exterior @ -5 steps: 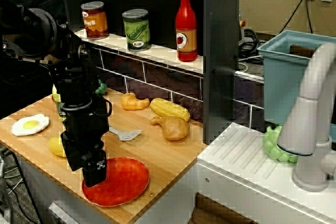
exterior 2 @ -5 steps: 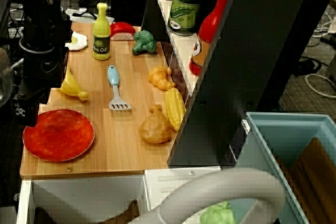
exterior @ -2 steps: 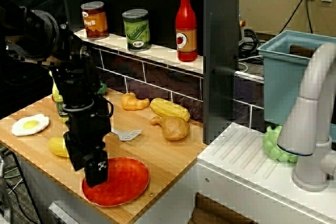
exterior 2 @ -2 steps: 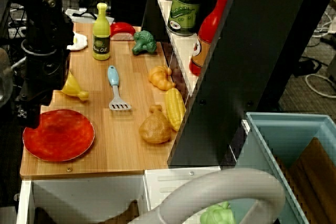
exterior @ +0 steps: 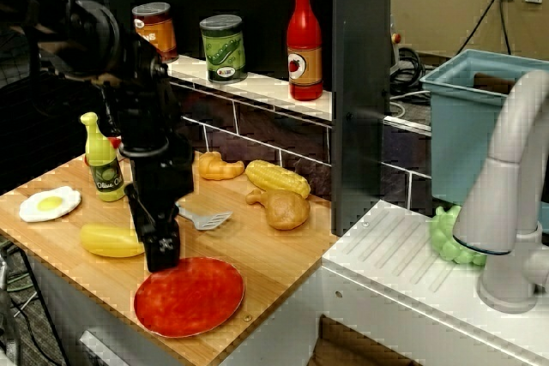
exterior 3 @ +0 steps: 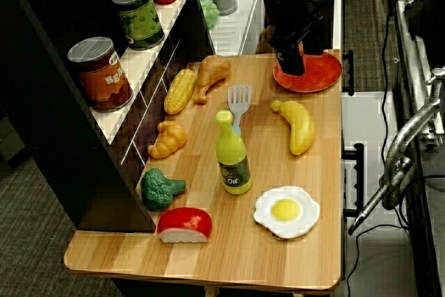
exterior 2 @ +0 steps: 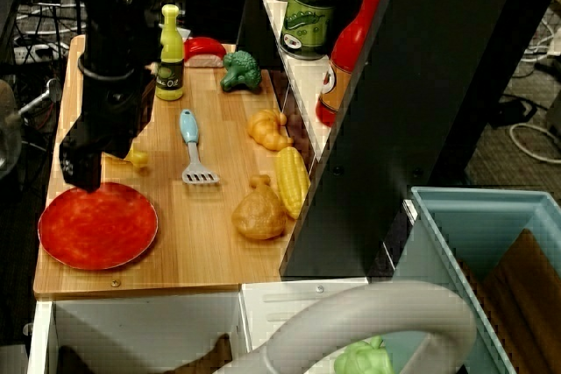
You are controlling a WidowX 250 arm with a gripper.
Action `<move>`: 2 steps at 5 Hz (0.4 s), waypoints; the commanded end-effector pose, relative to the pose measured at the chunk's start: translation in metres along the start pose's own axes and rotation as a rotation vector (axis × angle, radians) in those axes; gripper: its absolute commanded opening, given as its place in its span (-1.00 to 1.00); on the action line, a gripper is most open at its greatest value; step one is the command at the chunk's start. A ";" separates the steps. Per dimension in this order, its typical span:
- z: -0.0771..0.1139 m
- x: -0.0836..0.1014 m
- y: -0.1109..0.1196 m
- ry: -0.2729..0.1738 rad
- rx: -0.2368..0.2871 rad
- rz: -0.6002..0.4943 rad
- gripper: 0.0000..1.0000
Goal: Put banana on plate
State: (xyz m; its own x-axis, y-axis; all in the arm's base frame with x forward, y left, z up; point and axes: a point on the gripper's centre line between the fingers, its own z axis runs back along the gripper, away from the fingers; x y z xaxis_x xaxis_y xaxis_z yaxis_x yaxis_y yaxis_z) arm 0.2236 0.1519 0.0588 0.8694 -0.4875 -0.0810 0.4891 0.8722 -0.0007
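Note:
The yellow banana (exterior 3: pixel 297 126) lies flat on the wooden board, a short way from the red-orange plate (exterior 3: pixel 321 78) near the board's corner. In the view from the sink side, the banana (exterior: pixel 110 241) is left of my gripper (exterior: pixel 161 256), and the plate (exterior: pixel 190 297) lies just in front of and below it. From above, my arm hides most of the banana (exterior 2: pixel 136 159), and the gripper (exterior 2: pixel 79 172) hangs over the plate's (exterior 2: pixel 98 227) far rim. In the view from the board's far end, the gripper (exterior 3: pixel 302 60) looks open and empty.
A grey spatula (exterior 3: pixel 238 99) with a blue handle, an oil bottle (exterior 3: pixel 233 158), a fried egg (exterior 3: pixel 286 210), a corn cob (exterior 3: pixel 178 91) and a chicken leg (exterior 3: pixel 211 73) lie on the board. Cans and a red bottle (exterior: pixel 304 30) stand on the shelf. The board's edge runs close by the plate.
My arm has moved away from the board's front edge, off the plate's middle to its far rim. The banana and oil bottle now show in the sink-side view.

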 end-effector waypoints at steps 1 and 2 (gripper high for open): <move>0.016 -0.014 0.043 0.003 -0.015 -0.155 1.00; 0.016 -0.027 0.065 0.015 -0.032 -0.156 1.00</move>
State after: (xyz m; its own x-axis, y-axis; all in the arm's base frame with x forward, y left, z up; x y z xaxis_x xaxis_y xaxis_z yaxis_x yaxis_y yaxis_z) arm 0.2294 0.2149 0.0655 0.7789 -0.6197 -0.0963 0.6136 0.7848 -0.0875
